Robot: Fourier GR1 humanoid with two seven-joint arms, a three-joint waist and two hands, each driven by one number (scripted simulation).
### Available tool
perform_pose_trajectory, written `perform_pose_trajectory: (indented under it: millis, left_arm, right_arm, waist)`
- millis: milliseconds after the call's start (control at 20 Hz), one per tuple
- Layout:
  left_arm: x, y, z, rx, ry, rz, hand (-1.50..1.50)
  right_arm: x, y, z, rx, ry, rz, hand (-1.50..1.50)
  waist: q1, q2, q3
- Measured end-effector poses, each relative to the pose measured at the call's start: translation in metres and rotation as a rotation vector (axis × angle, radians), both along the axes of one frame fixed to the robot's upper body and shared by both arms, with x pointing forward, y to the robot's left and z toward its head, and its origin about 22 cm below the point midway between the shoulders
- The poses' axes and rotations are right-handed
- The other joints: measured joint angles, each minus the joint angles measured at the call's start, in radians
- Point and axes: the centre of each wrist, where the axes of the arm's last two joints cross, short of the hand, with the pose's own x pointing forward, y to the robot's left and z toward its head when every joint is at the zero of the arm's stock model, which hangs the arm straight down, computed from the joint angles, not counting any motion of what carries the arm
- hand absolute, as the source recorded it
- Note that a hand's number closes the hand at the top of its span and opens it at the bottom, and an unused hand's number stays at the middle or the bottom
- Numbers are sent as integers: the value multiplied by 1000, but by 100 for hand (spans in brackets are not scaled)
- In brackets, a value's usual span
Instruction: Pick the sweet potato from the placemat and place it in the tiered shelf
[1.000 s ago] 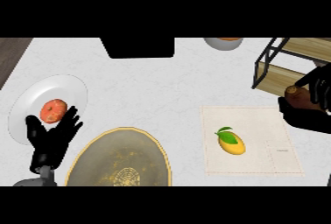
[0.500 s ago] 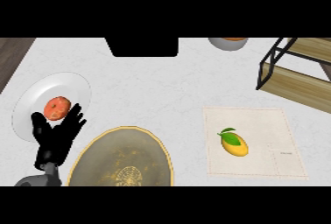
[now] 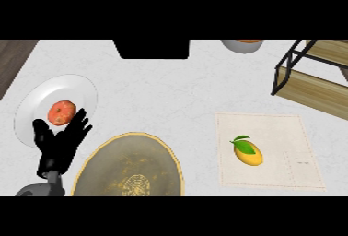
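A yellow-orange fruit with green leaves (image 3: 247, 151) lies on the beige placemat (image 3: 272, 133) at the right; no sweet potato shows elsewhere. The tiered shelf (image 3: 315, 73), black frame with wooden boards, stands at the upper right. My left hand (image 3: 60, 145) rests open at the lower left, fingers up, over the lower rim of a white plate (image 3: 41, 99). My right hand is out of the picture.
An orange-red round fruit (image 3: 61, 112) sits on the white plate. A large golden plate (image 3: 129, 168) lies at the bottom centre. A black box (image 3: 151, 48) and a grey bowl (image 3: 241, 45) stand along the far edge.
My right hand, seen at the shelf one second ago, has left the view. The view has shifted slightly. The left hand and the fruit on the placemat stay put.
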Motion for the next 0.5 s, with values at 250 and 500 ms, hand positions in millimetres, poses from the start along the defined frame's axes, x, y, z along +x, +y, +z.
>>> perform_pose_trajectory:
  millis: [250,500]
  left_arm:
    - [2,-7,4,6,5,-1,0]
    - [3,-4,5,3,9,-4,0]
  right_arm:
    - [20,-26,15,0,31,0,150]
    - [39,-46,5,-28,88,30,150]
  waist:
    - [4,2,-1]
    - [5,3,-1]
